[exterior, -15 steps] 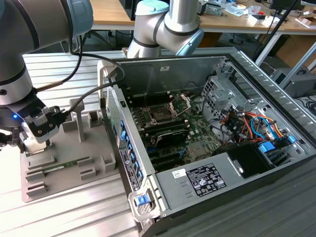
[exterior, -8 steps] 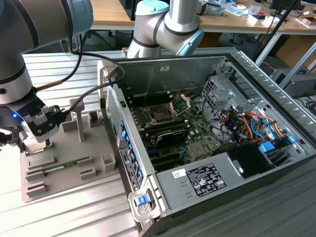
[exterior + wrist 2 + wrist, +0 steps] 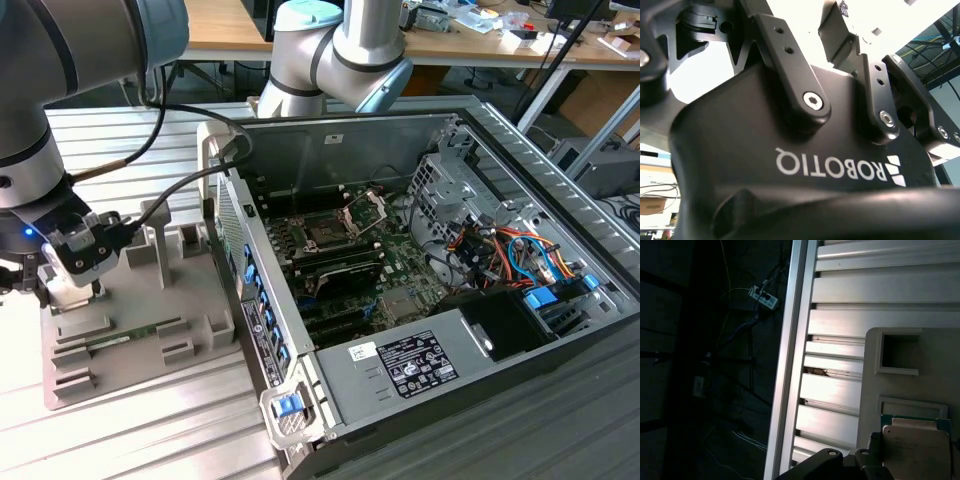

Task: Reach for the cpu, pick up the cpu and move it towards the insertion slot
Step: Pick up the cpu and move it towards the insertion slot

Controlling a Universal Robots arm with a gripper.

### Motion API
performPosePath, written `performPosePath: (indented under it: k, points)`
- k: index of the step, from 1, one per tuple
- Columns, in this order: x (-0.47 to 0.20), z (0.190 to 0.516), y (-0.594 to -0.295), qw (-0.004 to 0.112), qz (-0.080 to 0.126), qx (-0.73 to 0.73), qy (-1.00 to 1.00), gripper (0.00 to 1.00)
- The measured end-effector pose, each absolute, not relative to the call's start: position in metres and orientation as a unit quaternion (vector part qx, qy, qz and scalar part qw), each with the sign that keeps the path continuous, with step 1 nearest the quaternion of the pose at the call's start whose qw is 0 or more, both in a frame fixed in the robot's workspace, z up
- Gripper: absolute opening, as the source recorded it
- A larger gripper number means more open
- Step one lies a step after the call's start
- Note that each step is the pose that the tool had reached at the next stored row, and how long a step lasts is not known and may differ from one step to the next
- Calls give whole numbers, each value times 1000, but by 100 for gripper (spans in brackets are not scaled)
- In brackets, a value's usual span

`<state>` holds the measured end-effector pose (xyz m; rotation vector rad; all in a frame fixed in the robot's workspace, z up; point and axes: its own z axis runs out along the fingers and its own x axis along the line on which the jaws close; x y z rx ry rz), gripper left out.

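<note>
The cpu (image 3: 917,450), a flat square chip with a silvery top and a thin green rim, lies in a recess of the grey fixture block (image 3: 910,375) in the first wrist view. My gripper (image 3: 72,285) hangs low over that same block (image 3: 150,300) at the exterior view's left, right by the chip, and dark gripper parts lie against the chip's edge. The second wrist view shows the gripper's black body (image 3: 805,165) from close up. The insertion slot (image 3: 325,232), a dark square socket with its silver frame raised, sits on the motherboard inside the open computer case.
A long green memory stick (image 3: 120,340) lies on the fixture block. The case wall (image 3: 255,300) with blue clips stands between the block and the motherboard. Cables and drive bays (image 3: 520,260) fill the case's right. The slatted aluminium table's edge (image 3: 790,365) runs beside the block.
</note>
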<state>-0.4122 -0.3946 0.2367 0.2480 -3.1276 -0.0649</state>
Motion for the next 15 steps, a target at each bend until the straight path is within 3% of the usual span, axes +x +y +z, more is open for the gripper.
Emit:
performPosePath:
  k: [15]
  points:
    - [-412,242,-395,2,-21,79,-997,55]
